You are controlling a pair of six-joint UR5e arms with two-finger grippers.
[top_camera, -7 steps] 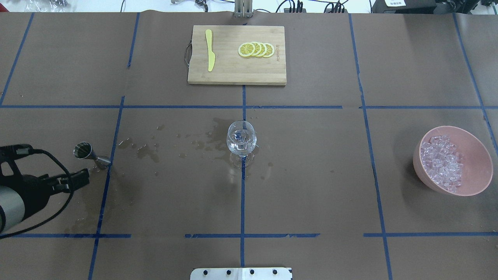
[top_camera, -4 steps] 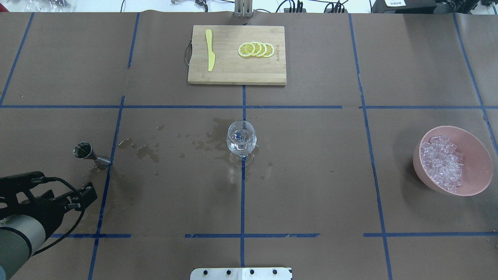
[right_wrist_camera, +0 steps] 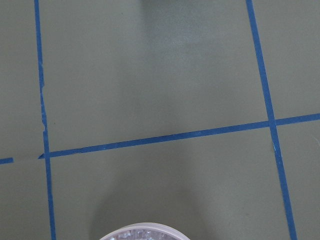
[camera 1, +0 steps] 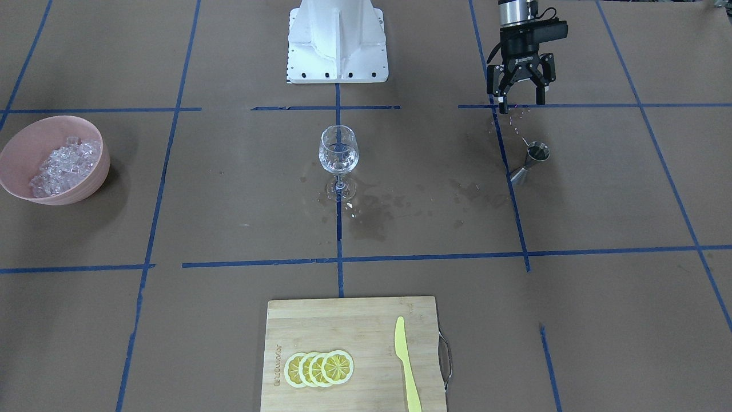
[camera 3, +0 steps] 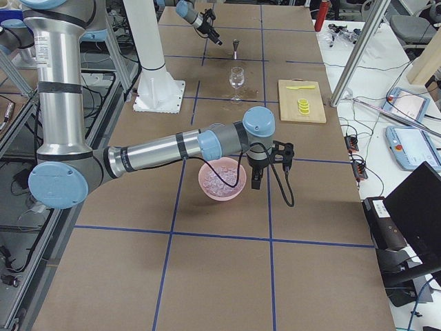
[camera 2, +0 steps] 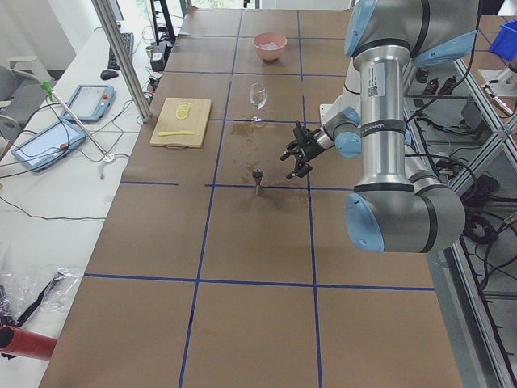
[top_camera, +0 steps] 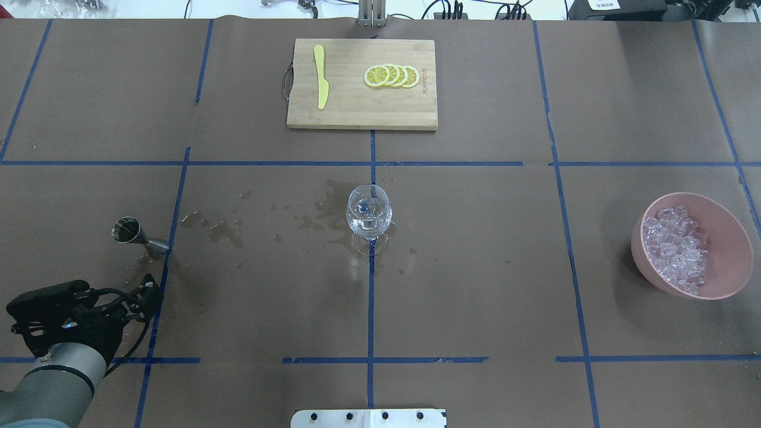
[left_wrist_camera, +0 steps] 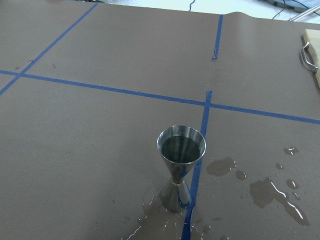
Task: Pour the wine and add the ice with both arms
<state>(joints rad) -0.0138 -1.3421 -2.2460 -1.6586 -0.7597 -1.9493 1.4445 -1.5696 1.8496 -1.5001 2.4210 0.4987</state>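
A clear stemmed glass (top_camera: 369, 214) stands at the table's middle with a little clear wine (camera 1: 338, 164) in it. A steel jigger (top_camera: 132, 233) stands upright on a wet patch at the left; the left wrist view shows it (left_wrist_camera: 181, 165) straight ahead. My left gripper (camera 1: 519, 98) is open and empty, above the table on the robot's side of the jigger. Ice (top_camera: 675, 246) is heaped in a pink bowl (top_camera: 734, 238) at the right. My right gripper (camera 3: 256, 182) hangs at the bowl's edge; it is open.
A wooden cutting board (top_camera: 361, 116) at the far middle holds a yellow knife (top_camera: 321, 77) and lemon slices (top_camera: 392, 76). Spilled liquid (top_camera: 226, 229) marks the paper between jigger and glass. The white pedestal (camera 1: 337, 40) stands at the robot's side.
My left arm has drawn back from the jigger toward the robot's side, and the gripper has turned. The jigger, glass and bowl have not moved.
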